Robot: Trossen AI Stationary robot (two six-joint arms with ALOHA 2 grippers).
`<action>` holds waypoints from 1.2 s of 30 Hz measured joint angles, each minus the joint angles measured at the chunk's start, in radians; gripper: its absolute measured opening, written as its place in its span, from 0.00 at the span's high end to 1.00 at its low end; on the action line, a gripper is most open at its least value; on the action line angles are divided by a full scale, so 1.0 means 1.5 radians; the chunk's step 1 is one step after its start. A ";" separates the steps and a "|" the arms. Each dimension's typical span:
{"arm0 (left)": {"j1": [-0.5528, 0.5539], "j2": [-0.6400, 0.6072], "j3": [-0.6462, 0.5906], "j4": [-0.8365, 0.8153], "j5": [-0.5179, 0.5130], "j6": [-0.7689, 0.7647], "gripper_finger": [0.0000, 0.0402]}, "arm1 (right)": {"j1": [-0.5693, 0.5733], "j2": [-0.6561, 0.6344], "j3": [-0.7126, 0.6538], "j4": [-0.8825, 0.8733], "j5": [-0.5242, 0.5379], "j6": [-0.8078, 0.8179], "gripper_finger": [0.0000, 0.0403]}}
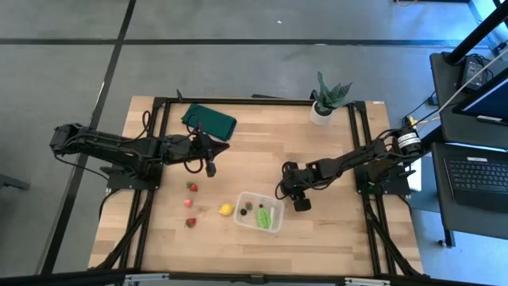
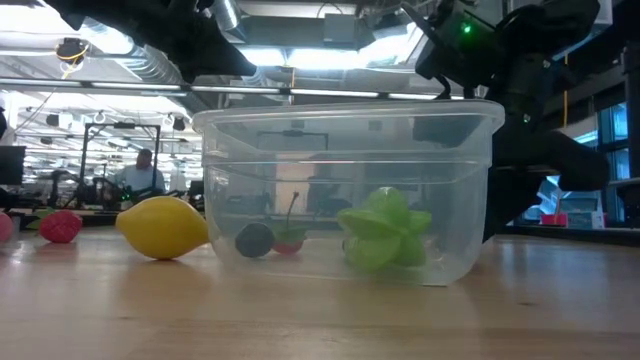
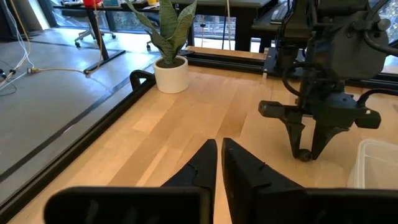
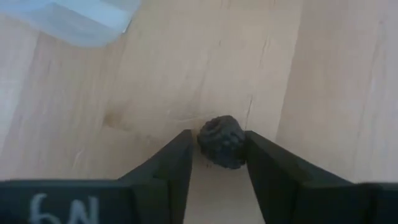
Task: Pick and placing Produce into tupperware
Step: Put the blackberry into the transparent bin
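Observation:
The clear tupperware stands near the table's front middle. It holds a light green piece, a dark berry and a red piece. A yellow lemon lies just left of it, and three red strawberries lie farther left. My right gripper is down at the tub's right side, shut on another dark berry that sits on the table. My left gripper hovers shut and empty at the table's left middle. My right gripper pinches the dark berry by its two opposite sides between the two fingertips. The fingers slant steeply down from the table's right side. The berry rests on the wood, just right of the tub's corner.
A dark green folded cloth lies at the far left of the table, beyond my left gripper. A spiky plant in a white pot stands at the far right. Black frame rails run along the table's sides.

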 joint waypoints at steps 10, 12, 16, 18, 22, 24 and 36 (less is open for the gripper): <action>0.000 0.000 0.000 0.000 0.000 0.000 0.89 | 0.000 0.000 0.001 0.003 0.004 0.000 0.77; 0.000 0.000 0.000 0.000 0.000 0.000 0.88 | 0.000 0.000 0.001 0.004 0.005 0.003 0.75; 0.000 0.000 0.000 0.000 0.000 0.000 0.87 | 0.000 0.001 0.001 0.004 0.005 0.004 0.73; 0.000 0.000 0.000 0.000 0.000 0.000 0.86 | 0.000 0.001 0.001 0.004 0.005 0.004 0.74; 0.000 0.000 0.000 0.000 0.000 0.000 0.85 | 0.000 0.001 0.001 0.004 0.005 0.005 0.76; 0.000 0.000 0.000 0.000 0.000 0.000 0.84 | 0.000 0.001 0.001 0.004 0.005 0.005 0.76; 0.000 0.000 0.000 0.000 0.000 0.000 0.81 | -0.007 -0.064 0.072 -0.146 0.015 0.003 0.76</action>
